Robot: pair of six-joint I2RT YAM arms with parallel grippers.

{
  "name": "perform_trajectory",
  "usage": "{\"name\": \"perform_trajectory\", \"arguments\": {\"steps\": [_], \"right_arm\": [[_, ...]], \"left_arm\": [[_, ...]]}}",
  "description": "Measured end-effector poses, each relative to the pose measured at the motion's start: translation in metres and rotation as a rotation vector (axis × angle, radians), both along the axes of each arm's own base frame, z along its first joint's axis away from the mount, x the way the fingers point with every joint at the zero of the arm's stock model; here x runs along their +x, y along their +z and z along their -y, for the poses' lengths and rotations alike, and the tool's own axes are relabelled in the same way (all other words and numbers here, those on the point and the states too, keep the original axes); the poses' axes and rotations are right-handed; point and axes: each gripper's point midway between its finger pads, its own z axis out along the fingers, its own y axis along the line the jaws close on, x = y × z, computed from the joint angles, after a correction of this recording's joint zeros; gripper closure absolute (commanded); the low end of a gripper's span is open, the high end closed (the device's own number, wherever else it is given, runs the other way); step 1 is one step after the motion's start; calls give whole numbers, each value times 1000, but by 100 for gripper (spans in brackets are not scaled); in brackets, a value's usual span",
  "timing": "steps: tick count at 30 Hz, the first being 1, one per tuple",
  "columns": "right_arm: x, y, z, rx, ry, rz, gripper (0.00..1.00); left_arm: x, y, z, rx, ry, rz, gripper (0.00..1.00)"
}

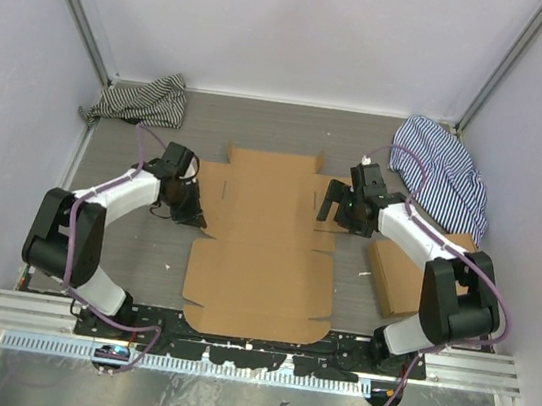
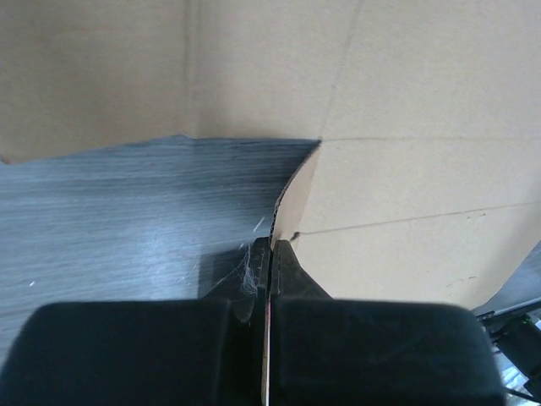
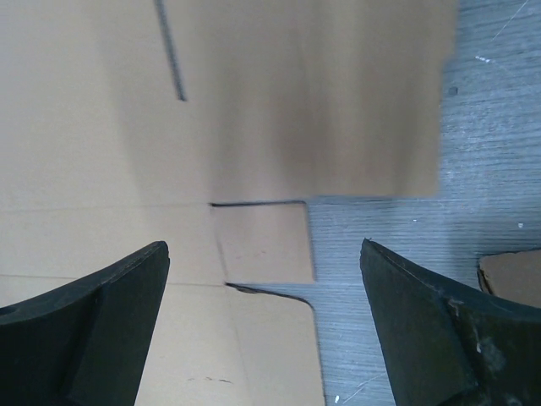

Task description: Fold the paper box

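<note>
The paper box (image 1: 259, 252) is a flat brown die-cut cardboard sheet lying in the middle of the table. My left gripper (image 1: 192, 214) sits at the sheet's left edge. In the left wrist view it (image 2: 270, 245) is shut on a thin side flap of the box (image 2: 406, 194), and the flap's edge stands up between the fingers. My right gripper (image 1: 331, 206) hovers over the sheet's right edge. In the right wrist view it (image 3: 263, 247) is open and empty, above a small tab and a notch of the box (image 3: 254, 110).
A stack of flat brown cardboard (image 1: 397, 276) lies under the right arm; its corner shows in the right wrist view (image 3: 511, 275). A dark striped cloth (image 1: 144, 99) lies at the back left, a blue striped cloth (image 1: 447, 172) at the back right. White walls enclose the grey table (image 1: 142, 256).
</note>
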Motion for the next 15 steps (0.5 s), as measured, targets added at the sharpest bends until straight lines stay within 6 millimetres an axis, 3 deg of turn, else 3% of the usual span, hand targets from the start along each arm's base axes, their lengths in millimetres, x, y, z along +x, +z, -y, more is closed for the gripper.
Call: {"name": "perform_trajectory", "arguments": {"steps": [4,15], "right_arm": [[-3,-13,-1,-3,-1,-44,0],[-14,-17,-19,92,66,-73,2]], "left_arm": [[-1,15,-6,22,11,39,100],[7,62,-5,-15,47,159,100]]}}
